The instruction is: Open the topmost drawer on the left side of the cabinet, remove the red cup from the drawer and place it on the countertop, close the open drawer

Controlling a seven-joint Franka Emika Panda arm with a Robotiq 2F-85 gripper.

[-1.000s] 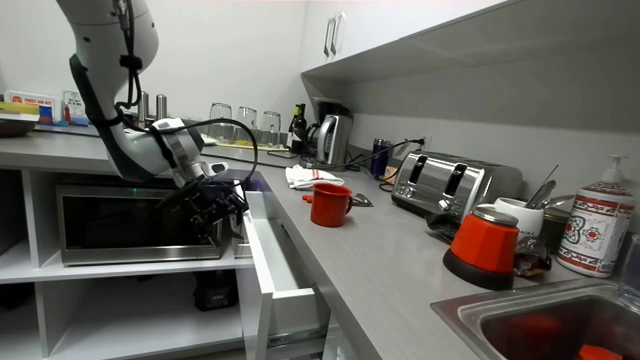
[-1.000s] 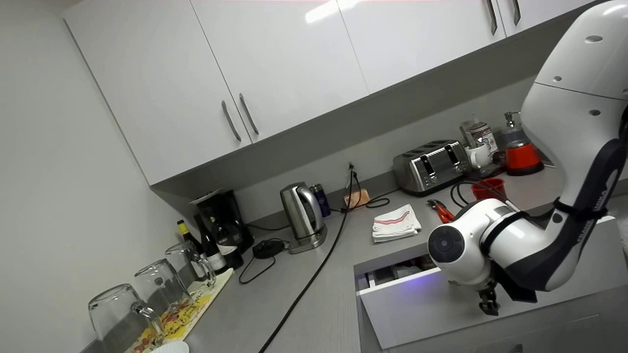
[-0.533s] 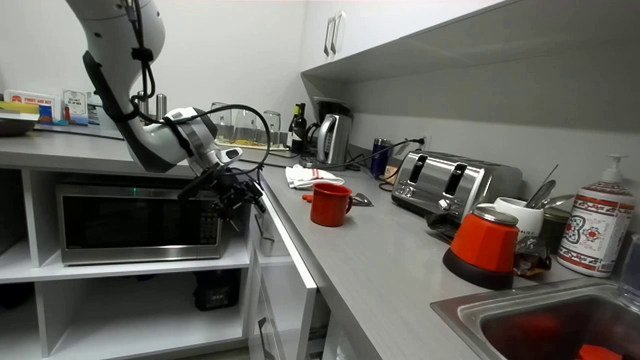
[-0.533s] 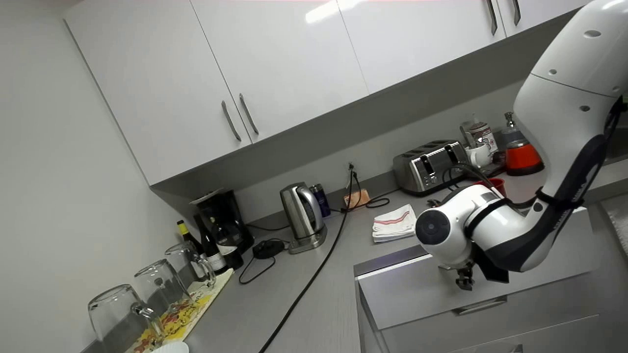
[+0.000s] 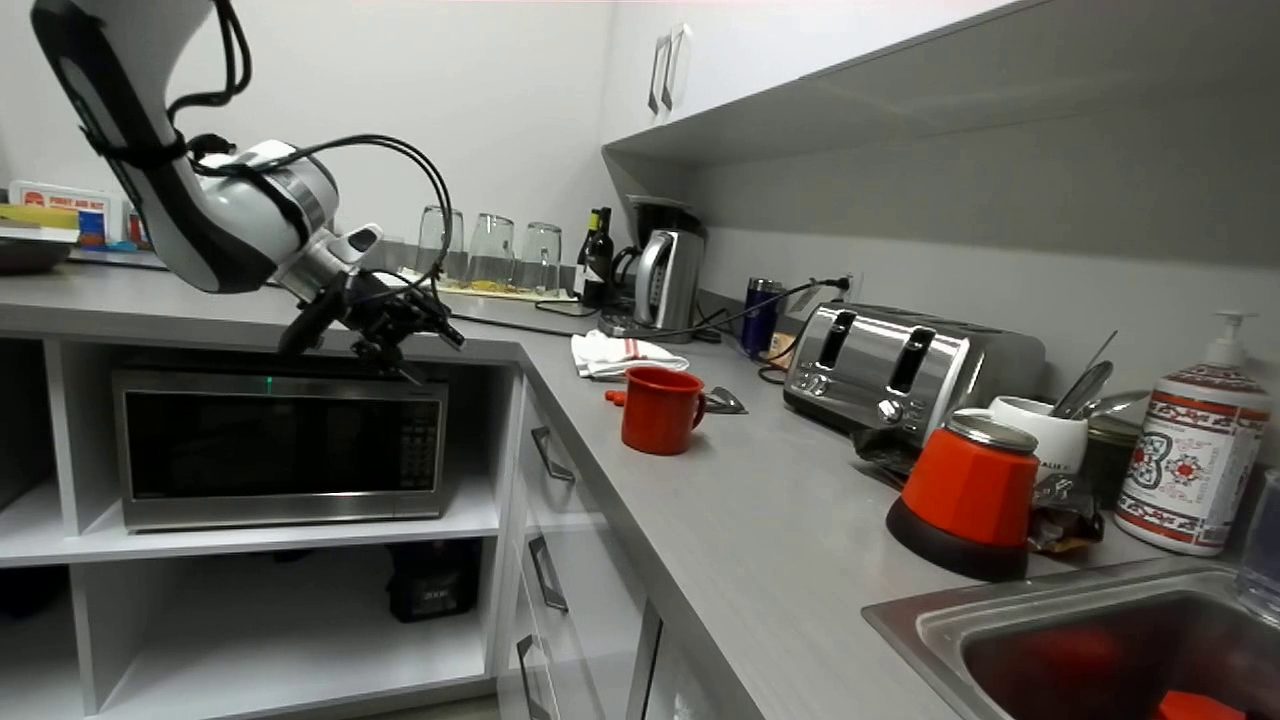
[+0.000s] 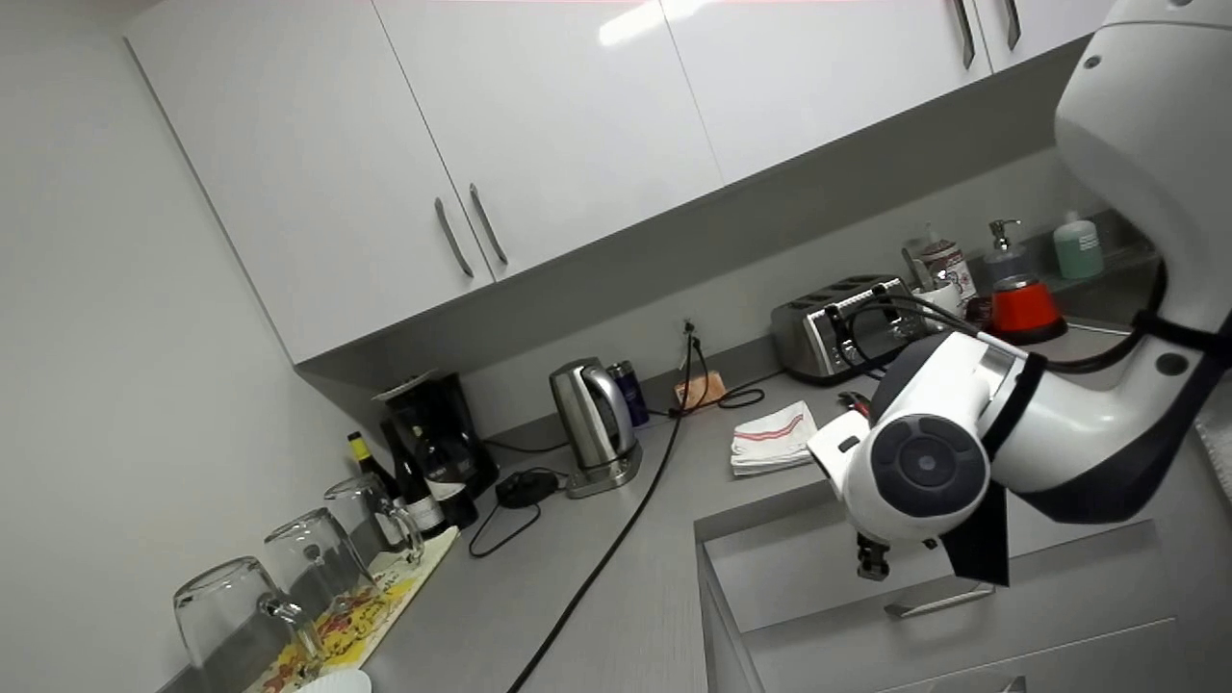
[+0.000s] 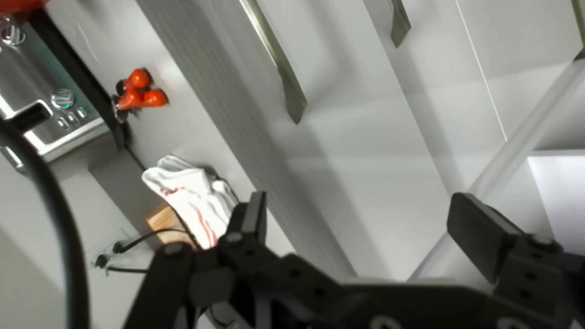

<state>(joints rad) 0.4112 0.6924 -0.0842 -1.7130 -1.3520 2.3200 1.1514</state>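
A white-and-black jointed arm [image 5: 245,225] shows at the upper left of an exterior view. Below it, in the white flat-fronted cabinet [image 5: 115,640], sits a boxy black-and-steel microwave [image 5: 270,445]. Left of centre hangs the black two-fingered gripper [image 7: 358,219], its jaws spread wide in the wrist view. Then comes the wide, flat white topmost drawer [image 6: 784,576], closed in both exterior views. Mid-frame lies a folded white cloth [image 5: 620,357] with red stripes; near it the small glossy red cup [image 5: 655,415] with its side handle stands upright on the smooth light-grey countertop [image 5: 720,520]. Further right are a shiny steel toaster [image 5: 875,375], a dark-based red-orange vessel [image 5: 965,490] and, lower right, a steel sink [image 5: 900,622].
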